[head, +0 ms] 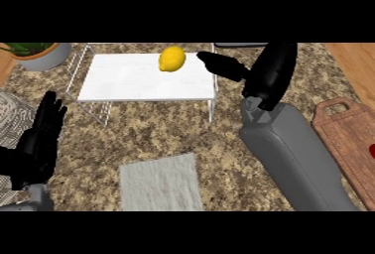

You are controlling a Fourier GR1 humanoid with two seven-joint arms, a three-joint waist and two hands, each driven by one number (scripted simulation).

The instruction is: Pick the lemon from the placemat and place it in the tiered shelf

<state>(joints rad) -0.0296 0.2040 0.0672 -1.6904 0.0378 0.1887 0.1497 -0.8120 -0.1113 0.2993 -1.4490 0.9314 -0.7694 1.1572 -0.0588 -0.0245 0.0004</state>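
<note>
The yellow lemon [172, 59] rests on the white top of the tiered shelf [132, 84], near its far right part. My right hand [223, 65] hovers just right of the lemon, above the shelf's right edge, fingers relaxed and apart from the fruit. The grey placemat [161, 182] lies on the counter in front of the shelf with nothing on it. My left hand [40, 136] stands open at the left edge, fingers up.
A potted plant [36, 52] sits at the far left corner. A wooden cutting board [351, 139] lies at the right with something red at the edge. A striped cloth [11, 116] shows at the left.
</note>
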